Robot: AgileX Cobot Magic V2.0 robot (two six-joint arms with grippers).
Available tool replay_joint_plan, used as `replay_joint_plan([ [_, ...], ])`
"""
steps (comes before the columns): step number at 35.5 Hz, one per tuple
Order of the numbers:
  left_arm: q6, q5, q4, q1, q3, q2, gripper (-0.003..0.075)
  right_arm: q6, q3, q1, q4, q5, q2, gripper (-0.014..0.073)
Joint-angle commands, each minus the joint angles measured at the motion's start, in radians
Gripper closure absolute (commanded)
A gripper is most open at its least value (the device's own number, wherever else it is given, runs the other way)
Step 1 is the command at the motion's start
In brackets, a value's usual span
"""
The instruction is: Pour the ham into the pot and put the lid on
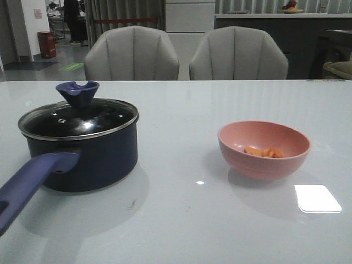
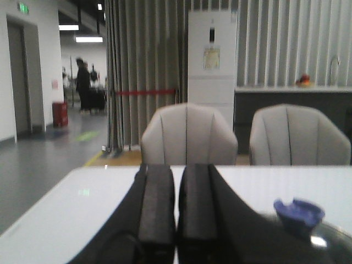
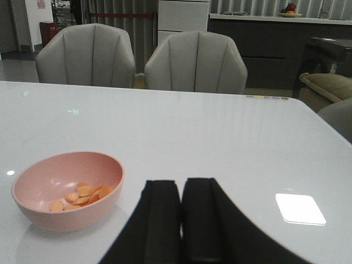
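Note:
The navy pot (image 1: pixel 93 159) stands on the table's left with its long purple-blue handle (image 1: pixel 33 181) pointing toward the near edge. The glass lid (image 1: pixel 77 120) rests on it, blue knob (image 1: pixel 77 92) upright. Several orange ham slices (image 1: pixel 264 152) lie in a pink bowl (image 1: pixel 264 149) on the right. Neither gripper shows in the front view. In the left wrist view my left gripper (image 2: pixel 176 170) is slightly open and empty, with the knob (image 2: pixel 298 213) beside it. In the right wrist view my right gripper (image 3: pixel 181 187) is slightly open and empty, with the bowl (image 3: pixel 69 190) and ham (image 3: pixel 82 195) apart from it.
Two grey chairs (image 1: pixel 132 54) (image 1: pixel 238 54) stand behind the table's far edge. A bright light reflection (image 1: pixel 317 198) lies on the white table (image 1: pixel 181 220) near the bowl. Bare tabletop stretches between pot and bowl.

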Motion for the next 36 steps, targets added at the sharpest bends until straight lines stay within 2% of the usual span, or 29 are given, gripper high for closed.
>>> replay_joint_plan([
  [1,-0.007,-0.130,-0.033,0.003,-0.022,-0.018,0.0607,-0.006,-0.004,-0.004,-0.009,-0.083,-0.018,0.0434],
  [5,-0.007,-0.007,-0.033,0.003,-0.139,0.001,0.0607,-0.006,-0.004,-0.004,-0.009,-0.083,-0.018,0.0434],
  [13,-0.007,0.385,-0.033,0.003,-0.424,0.171,0.0607,-0.006,-0.004,-0.004,-0.009,-0.083,-0.018,0.0434],
  [18,-0.007,0.604,-0.053,0.003,-0.534,0.289,0.0607,-0.006,-0.004,-0.004,-0.009,-0.083,-0.018,0.0434],
  [30,-0.007,0.610,-0.034,0.003,-0.534,0.364,0.0590,-0.006,-0.004,-0.004,-0.009,-0.083,-0.018,0.0434],
  [33,-0.007,0.610,-0.027,-0.017,-0.534,0.369,0.0510,-0.006,-0.004,-0.004,-0.009,-0.083,-0.018,0.0434],
  [36,-0.007,0.610,-0.015,-0.042,-0.534,0.383,0.0364,-0.006,-0.004,-0.004,-0.009,-0.083,-0.018,0.0434],
])
